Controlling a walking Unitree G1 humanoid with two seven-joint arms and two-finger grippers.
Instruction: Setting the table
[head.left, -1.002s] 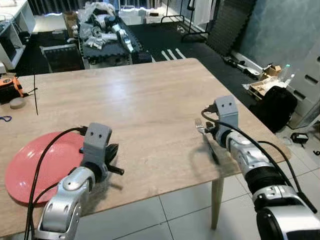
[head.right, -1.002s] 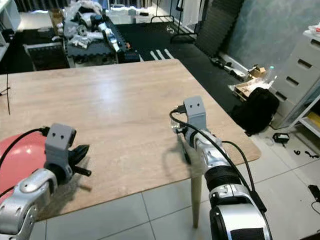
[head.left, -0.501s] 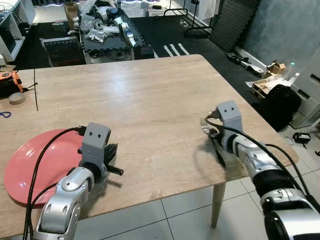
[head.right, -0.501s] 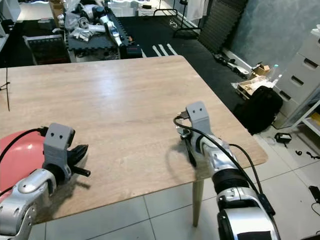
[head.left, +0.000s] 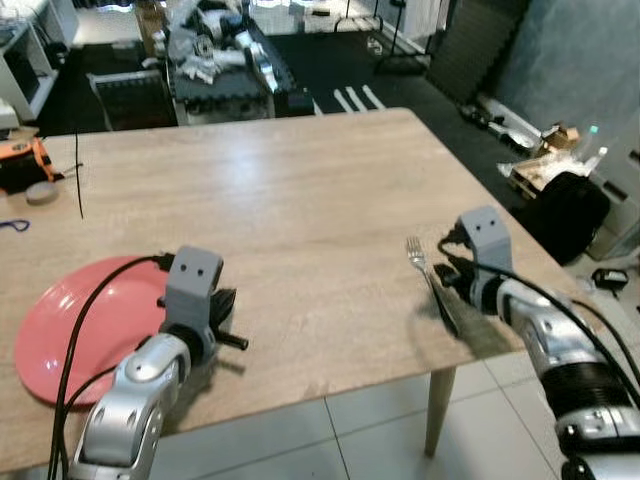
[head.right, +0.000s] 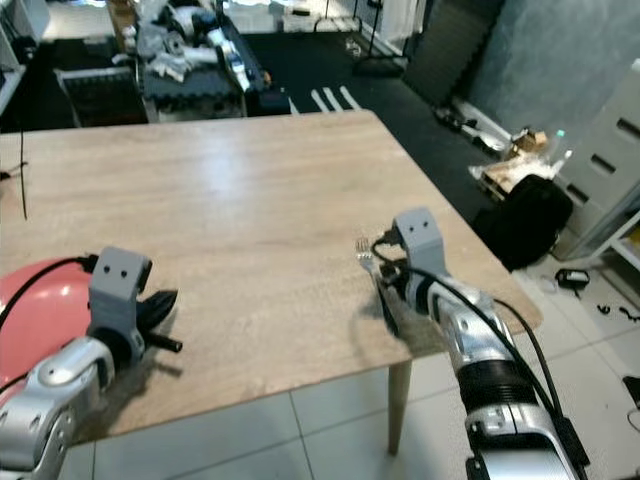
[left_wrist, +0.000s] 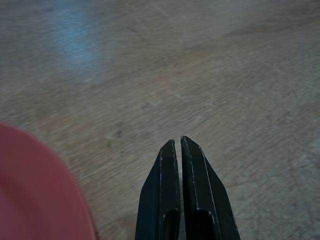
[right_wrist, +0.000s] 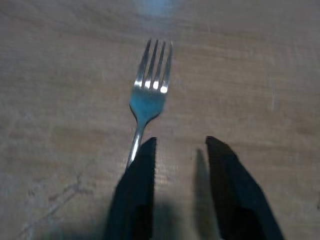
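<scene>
Right jaws (right_wrist: 177, 150) parted, fork (right_wrist: 145, 102) on table (head.left: 300, 200) beside one finger; left jaws (left_wrist: 178, 147) closed.

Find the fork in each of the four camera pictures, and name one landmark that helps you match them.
Left eye view: fork lies near the table's right edge, beside the right tool.
Right eye view: fork lies right of centre, beside the same tool.
Left wrist view: not in it; red plate and wood.
Right wrist view: fork is upper centre, ahead of the open fingers.
Shared landmark: the wooden table.
</scene>
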